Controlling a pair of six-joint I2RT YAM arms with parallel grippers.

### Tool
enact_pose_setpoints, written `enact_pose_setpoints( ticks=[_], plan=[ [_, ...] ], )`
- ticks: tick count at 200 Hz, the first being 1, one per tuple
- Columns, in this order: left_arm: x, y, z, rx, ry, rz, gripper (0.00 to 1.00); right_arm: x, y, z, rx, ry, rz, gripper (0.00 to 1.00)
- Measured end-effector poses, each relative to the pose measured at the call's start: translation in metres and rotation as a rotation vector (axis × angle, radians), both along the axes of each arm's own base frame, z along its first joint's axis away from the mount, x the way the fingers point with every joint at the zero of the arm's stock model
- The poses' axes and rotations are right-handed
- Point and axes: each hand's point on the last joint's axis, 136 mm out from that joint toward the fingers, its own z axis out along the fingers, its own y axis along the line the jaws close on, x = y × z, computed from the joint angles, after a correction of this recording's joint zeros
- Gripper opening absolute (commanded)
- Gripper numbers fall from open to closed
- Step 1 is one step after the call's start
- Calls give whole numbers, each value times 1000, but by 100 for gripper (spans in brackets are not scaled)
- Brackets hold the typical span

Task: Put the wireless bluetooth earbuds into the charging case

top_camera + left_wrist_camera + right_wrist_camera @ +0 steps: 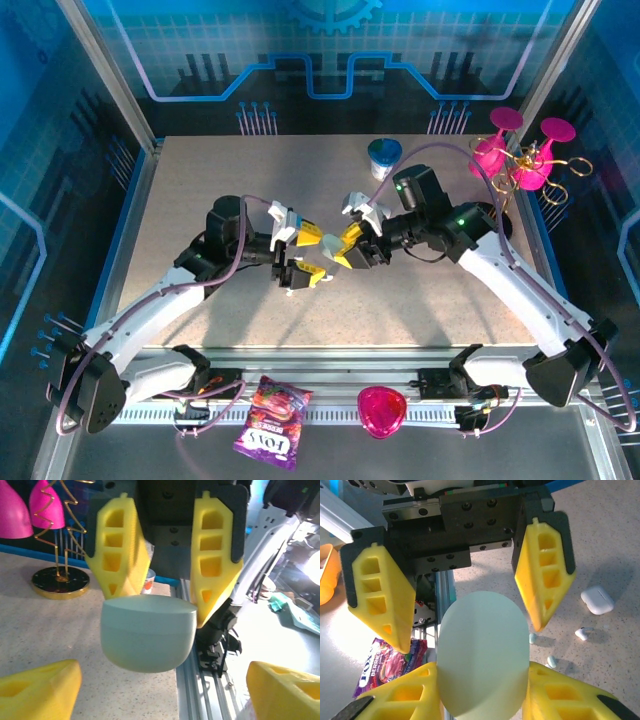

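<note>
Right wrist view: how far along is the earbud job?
Done: no earbud visibly seated yet. In hand: right gripper clamps a pale rounded case, seemingly closed; left gripper stands open around it. Remaining: earbuds lie loose on the table beside a second white case; all need inserting.

Right wrist view: the right gripper's fingers (570, 695) are cut off by the bottom edge and cover the lower flanks of the charging case (482, 645). The earbuds (551, 661) are small but visible. The snack packet (375, 665) is partly hidden behind yellow fingers. Left wrist view: the left gripper's fingers (42, 690) are cut off by the bottom edge, the pink stand (12, 510) by the top edge
</note>
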Motion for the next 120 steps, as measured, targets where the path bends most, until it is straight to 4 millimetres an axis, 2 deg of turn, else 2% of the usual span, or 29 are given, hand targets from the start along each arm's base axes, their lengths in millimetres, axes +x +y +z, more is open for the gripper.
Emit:
enact_pose_setpoints(
  ticks=[40, 120],
  plan=[
    [-9, -4, 1, -4, 17, -49, 71, -1, 5, -4, -13, 13, 22, 35],
    [-7, -7, -2, 7, 43, -60, 56, -7, 8, -8, -39, 30, 49, 35]
  ],
)
